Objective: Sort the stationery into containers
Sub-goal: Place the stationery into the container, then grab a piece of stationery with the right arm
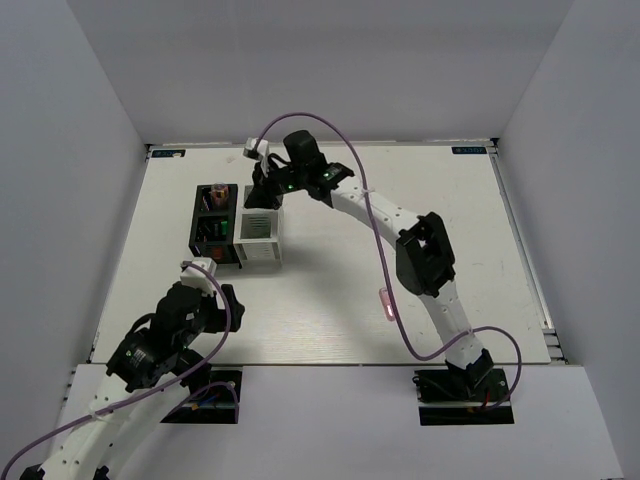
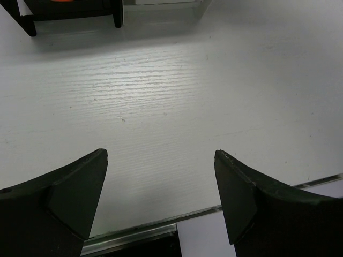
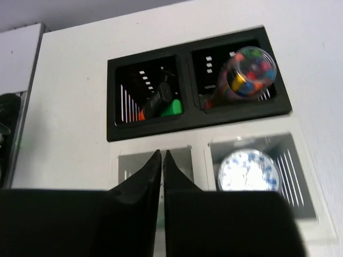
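Right gripper (image 3: pixel 162 174) had its fingers together at the white slotted organiser box (image 3: pixel 199 147); a blue-white roll (image 3: pixel 248 171) sat in one compartment. Left gripper (image 2: pixel 161 187) gaped wide over the white tabletop (image 2: pixel 187 96).

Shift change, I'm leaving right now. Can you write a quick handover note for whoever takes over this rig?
Left pincer: open, empty, over bare table.
Right pincer: shut, over the white box; it holds nothing.
Done: markers and a bead-filled tube in the black box; blue-white roll in the white box.
Left: pink piece lying on the table beside the right arm.
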`<state>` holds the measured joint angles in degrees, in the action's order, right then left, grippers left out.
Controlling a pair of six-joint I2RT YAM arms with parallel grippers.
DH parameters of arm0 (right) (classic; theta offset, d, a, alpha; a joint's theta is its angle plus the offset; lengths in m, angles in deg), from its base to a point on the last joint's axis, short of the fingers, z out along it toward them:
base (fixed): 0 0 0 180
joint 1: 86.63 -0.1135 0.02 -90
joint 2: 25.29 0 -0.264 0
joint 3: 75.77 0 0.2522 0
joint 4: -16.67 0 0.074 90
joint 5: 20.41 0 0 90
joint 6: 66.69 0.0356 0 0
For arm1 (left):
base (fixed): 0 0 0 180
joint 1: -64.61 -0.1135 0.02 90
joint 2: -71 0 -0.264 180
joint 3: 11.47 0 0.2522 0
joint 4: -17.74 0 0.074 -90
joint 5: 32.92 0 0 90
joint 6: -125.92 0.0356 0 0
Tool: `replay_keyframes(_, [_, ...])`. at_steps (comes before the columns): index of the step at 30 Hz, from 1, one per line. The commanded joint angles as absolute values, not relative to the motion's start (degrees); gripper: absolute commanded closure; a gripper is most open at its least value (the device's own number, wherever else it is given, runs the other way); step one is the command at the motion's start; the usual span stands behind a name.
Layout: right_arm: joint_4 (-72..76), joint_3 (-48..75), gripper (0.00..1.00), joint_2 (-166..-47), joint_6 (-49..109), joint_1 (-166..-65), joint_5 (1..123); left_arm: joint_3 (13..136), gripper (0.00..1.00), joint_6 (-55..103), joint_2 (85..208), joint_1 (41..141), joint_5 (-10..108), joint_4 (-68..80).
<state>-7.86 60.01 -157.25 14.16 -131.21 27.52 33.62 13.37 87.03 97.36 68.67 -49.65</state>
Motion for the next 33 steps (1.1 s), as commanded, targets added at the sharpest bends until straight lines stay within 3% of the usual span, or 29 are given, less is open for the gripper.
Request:
replay_keyframes(1, [-11.3,60.4,1.00,-149.3,20.4,-130.4,30.6,33.3,0.09,13.2,86.7,97.5,69.1,-49.8])
replay_keyframes(4, [-19.6,52.5,1.00,-139.3,22.9,-129.1,39.7,33.2,0.10,13.2,85.6,97.5,68.9,-49.9])
replay_keyframes(5, [-19.4,49.2,0.74,-135.1,24.3,-128.4,39.3,33.1,0.10,13.2,85.4,97.5,68.3,-49.7])
replay_keyframes(6, [-20.5,40.8,0.10,-133.2,24.0,-125.8,38.6,33.2,0.10,13.2,85.3,97.5,68.2,-49.6])
replay_keyframes(8, [-26.4,37.1,0.10,-128.4,23.6,-122.9,40.4,33.1,0.10,13.6,84.5,97.4,67.5,-49.0])
replay_keyframes(9, [-29.2,33.0,0.14,-127.7,21.7,-122.1,41.5,33.1,0.10,13.7,84.5,97.5,67.2,-48.9])
replay_keyframes(10, [-35.5,31.3,0.76,-126.0,21.0,-119.8,42.4,33.1,0.10,13.9,84.4,97.4,66.7,-48.8])
replay_keyframes(11, [-36.4,29.5,1.00,-123.7,21.1,-119.1,52.9,33.0,0.10,13.9,84.3,97.6,66.5,-48.8])
replay_keyframes(15, [-39.8,14.5,1.00,-119.6,26.8,-118.4,73.2,32.9,0.10,14.3,84.4,97.5,64.8,-48.1])
replay_keyframes(18, [-40.4,10.0,0.81,-118.8,29.0,-118.5,81.2,33.0,0.10,14.5,84.6,97.6,64.5,-48.0])
replay_keyframes(19, [-40.2,7.3,0.64,-118.5,29.5,-118.5,81.6,33.0,0.10,14.6,84.6,97.5,64.1,-47.8])
replay_keyframes(21, [-39.7,5.8,0.58,-118.2,29.7,-119.1,81.3,32.8,0.10,14.5,84.4,97.6,63.9,-48.0])
replay_keyframes(27, [-36.1,-0.9,0.54,-117.9,29.8,-120.1,83.4,33.0,0.10,14.5,83.4,97.5,63.9,-48.0])
replay_keyframes(33, [-35.5,-3.3,0.53,-117.6,33.0,-120.2,75.1,32.8,0.10,14.6,83.4,97.5,63.8,-47.9])
